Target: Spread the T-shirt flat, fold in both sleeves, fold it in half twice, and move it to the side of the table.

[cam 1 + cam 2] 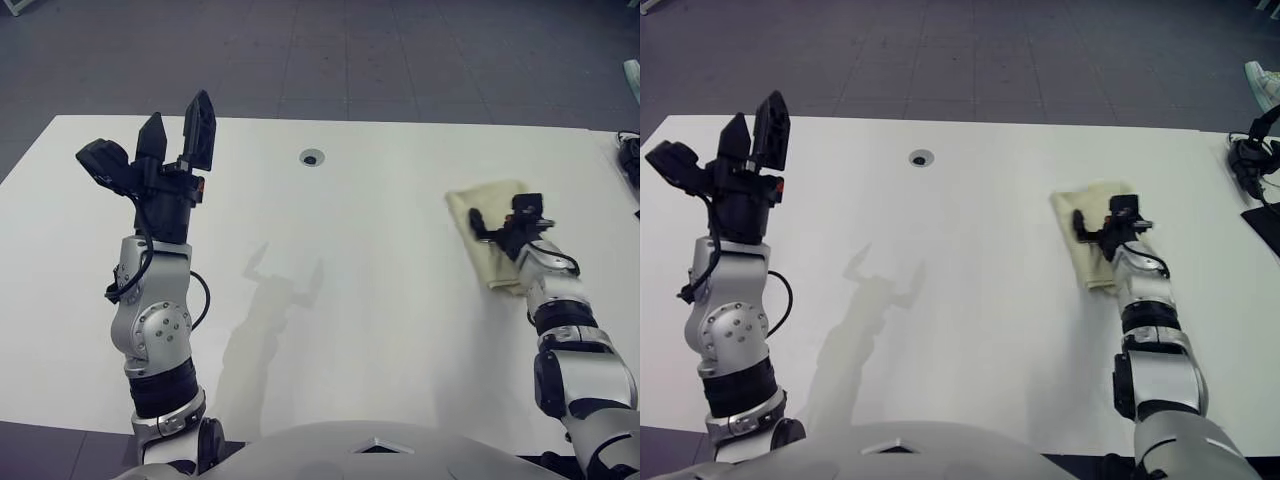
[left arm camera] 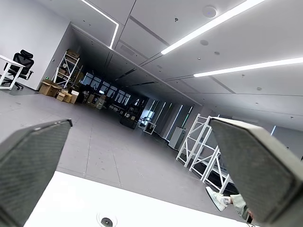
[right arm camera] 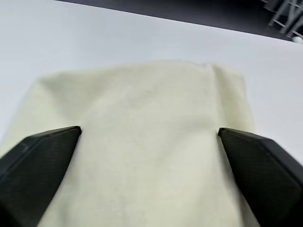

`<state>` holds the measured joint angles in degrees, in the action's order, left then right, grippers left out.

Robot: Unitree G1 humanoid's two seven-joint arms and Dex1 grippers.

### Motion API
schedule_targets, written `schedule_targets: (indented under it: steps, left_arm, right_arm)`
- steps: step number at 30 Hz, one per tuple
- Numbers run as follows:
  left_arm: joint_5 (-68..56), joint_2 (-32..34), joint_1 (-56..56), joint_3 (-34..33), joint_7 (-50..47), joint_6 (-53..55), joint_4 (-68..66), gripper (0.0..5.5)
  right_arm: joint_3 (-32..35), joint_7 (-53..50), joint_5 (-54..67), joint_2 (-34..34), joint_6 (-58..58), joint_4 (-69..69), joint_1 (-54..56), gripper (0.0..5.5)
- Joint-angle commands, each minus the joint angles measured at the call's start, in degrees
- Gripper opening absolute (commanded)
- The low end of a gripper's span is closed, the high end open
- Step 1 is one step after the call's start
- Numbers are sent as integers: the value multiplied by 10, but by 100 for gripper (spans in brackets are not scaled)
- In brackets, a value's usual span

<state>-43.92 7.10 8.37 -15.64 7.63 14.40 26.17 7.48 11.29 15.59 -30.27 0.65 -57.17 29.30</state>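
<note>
Arms differ: our left gripper (image 1: 180, 115) stands raised, fingers (image 1: 203, 128) wide; our right gripper (image 1: 503, 222) sits low over the shirt (image 3: 142, 104), also wide.

T-shirt (image 3: 142, 151) at 3 o'clock: plain pale yellow. Table (image 1: 380, 300) flat white; grommet (image 1: 312, 157) at 12 o'clock is a grey ring with dark centre. Left gripper (image 1: 180, 110) black with small red spot at base, right gripper (image 1: 500, 215) black. Floor (image 1: 400, 50) dark grey, tile grid
</note>
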Motion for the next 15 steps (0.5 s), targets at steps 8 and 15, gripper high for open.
schedule_targets:
  steps: [8, 15]
  left_arm:
    - [73, 25, -9, 22, -6, 11, -16, 540]
    - [327, 59, -10, 89, -78, -41, -23, 540]
  right_arm:
    - [12, -55, -65, 15, 66, 39, -56, 539]
    - [71, -88, -14, 22, -12, 467, -128, 539]
